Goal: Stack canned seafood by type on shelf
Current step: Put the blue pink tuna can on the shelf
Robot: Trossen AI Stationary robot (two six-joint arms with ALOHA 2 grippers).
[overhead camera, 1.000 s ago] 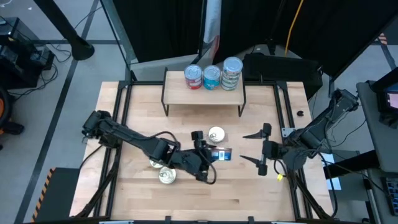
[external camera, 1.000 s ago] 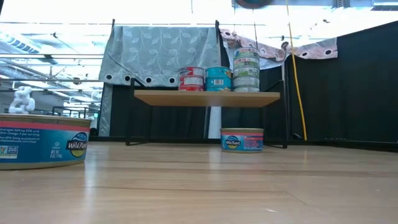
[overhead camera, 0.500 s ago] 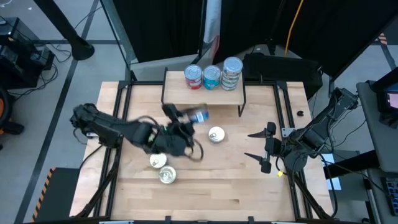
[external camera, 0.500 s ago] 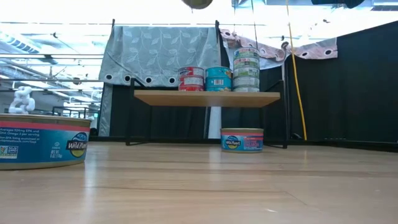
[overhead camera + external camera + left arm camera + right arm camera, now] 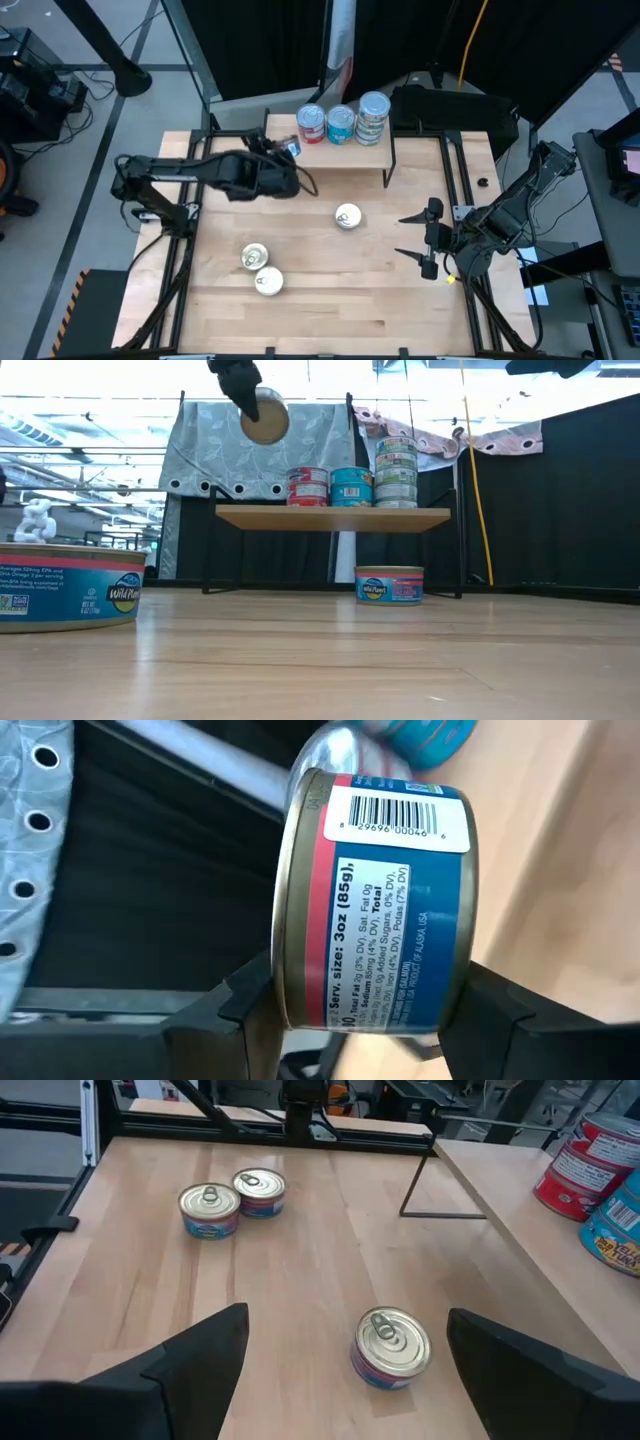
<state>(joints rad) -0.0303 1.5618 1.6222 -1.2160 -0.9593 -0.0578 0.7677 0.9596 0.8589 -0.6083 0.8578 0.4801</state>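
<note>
My left gripper (image 5: 283,152) is shut on a blue-and-red tin (image 5: 385,900) and holds it high in the air by the left end of the shelf (image 5: 330,152). Three stacks of tins stand on the shelf's wooden top: red (image 5: 312,124), teal (image 5: 341,123) and green-sided (image 5: 373,115). Three more tins rest on their bottoms on the table: one in the middle (image 5: 347,216) and two side by side near the front left (image 5: 254,258) (image 5: 268,283). At the table's right my right gripper (image 5: 400,235) stands open, holding nothing. My left gripper pinches the tin between its two fingers, one finger (image 5: 245,1005) on each flat face, low on the tin by the rim (image 5: 292,982). It comes from the table's left, slanting down. The tin stands on edge, lifted clear, one flat gold face (image 5: 264,420) toward the table's near side.
The shelf's thin black legs (image 5: 415,1185) stand on the tabletop. Bare wood lies between the middle tin (image 5: 392,1346) and the front pair (image 5: 210,1210). Black frame rails run along both table sides (image 5: 190,200).
My left gripper has carried the blue tin from high above the middle of the table a little further up, toward the far edge and the shelf's left end. The wrist has turned on the way, and the tin still stands on edge.
</note>
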